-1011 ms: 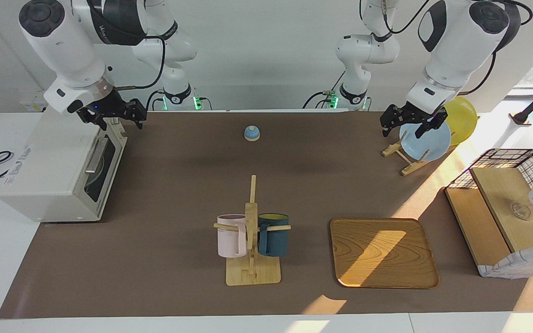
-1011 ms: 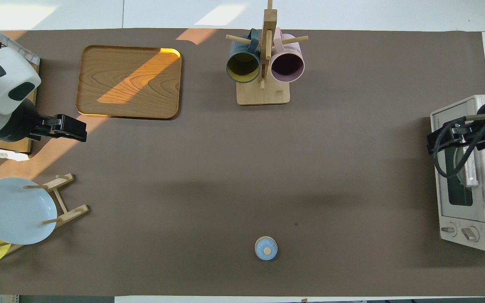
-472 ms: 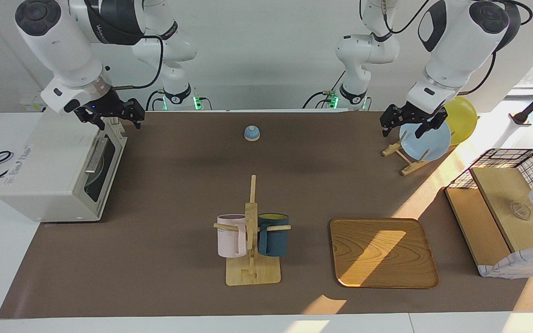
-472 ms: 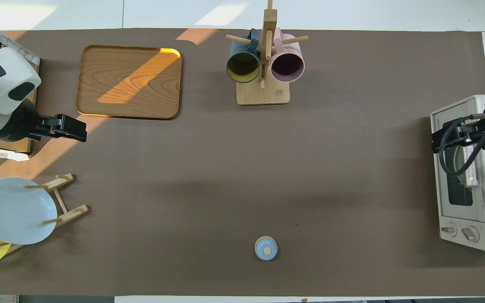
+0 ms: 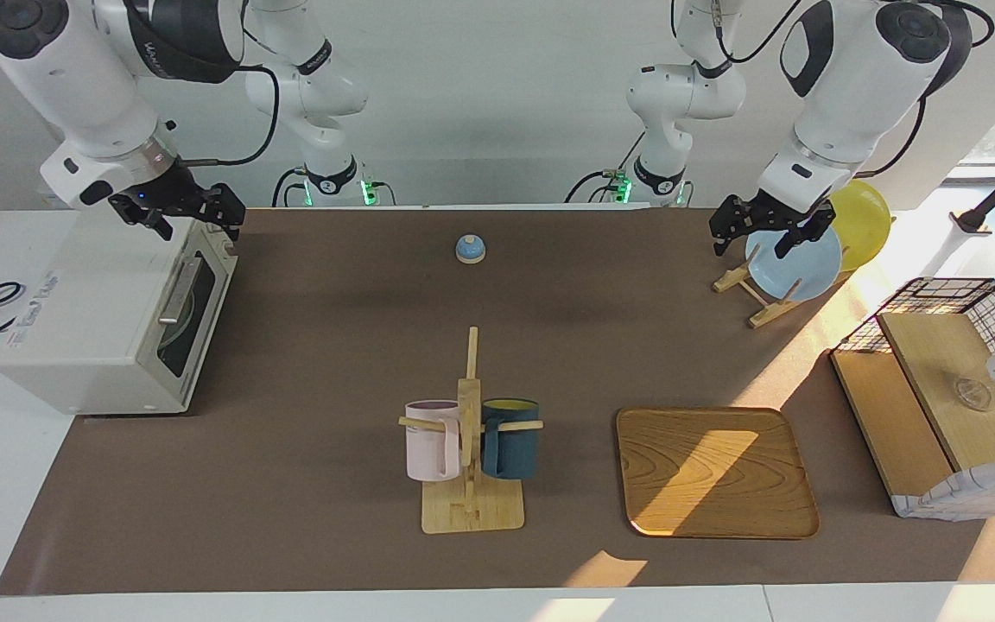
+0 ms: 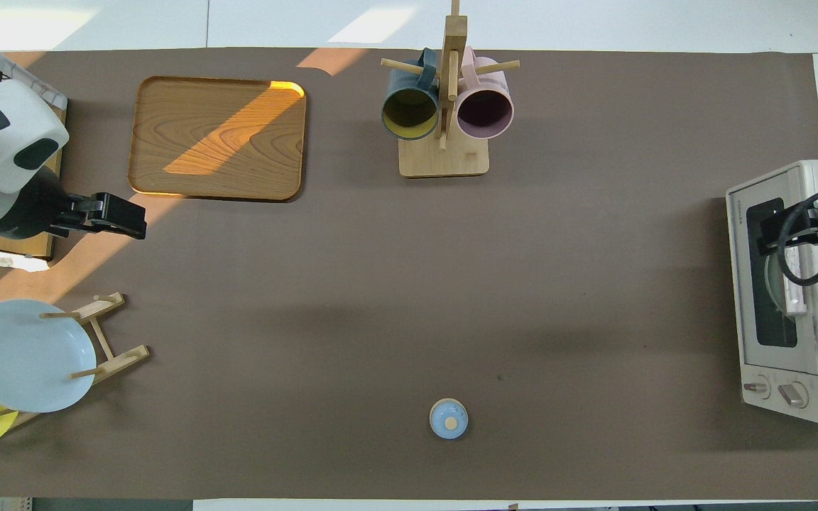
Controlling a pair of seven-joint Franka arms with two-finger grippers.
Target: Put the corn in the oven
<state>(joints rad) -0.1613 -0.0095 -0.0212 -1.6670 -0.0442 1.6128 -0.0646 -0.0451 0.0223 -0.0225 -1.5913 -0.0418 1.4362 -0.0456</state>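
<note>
The off-white oven (image 5: 91,320) stands at the right arm's end of the table, also seen from above as the oven (image 6: 806,341). Its glass door is closed, with the metal handle (image 5: 176,289) on the front. No corn shows in either view. My right gripper (image 5: 189,220) hangs open and empty over the oven's top edge above the door; from overhead the right gripper (image 6: 771,231) covers the door's window. My left gripper (image 5: 757,238) waits open and empty over the plate rack, and in the overhead view the left gripper (image 6: 132,223) sits beside the wooden tray.
A mug rack (image 5: 472,510) holds a pink mug and a dark blue mug. A wooden tray (image 5: 713,471) lies beside it. A plate rack (image 5: 761,298) holds a blue plate and a yellow plate. A small blue knobbed lid (image 5: 470,249) sits near the robots. A wire basket (image 5: 947,389) holds wooden boards.
My right gripper has moved slightly over the oven's top, toward the right arm's end. The left arm has not moved.
</note>
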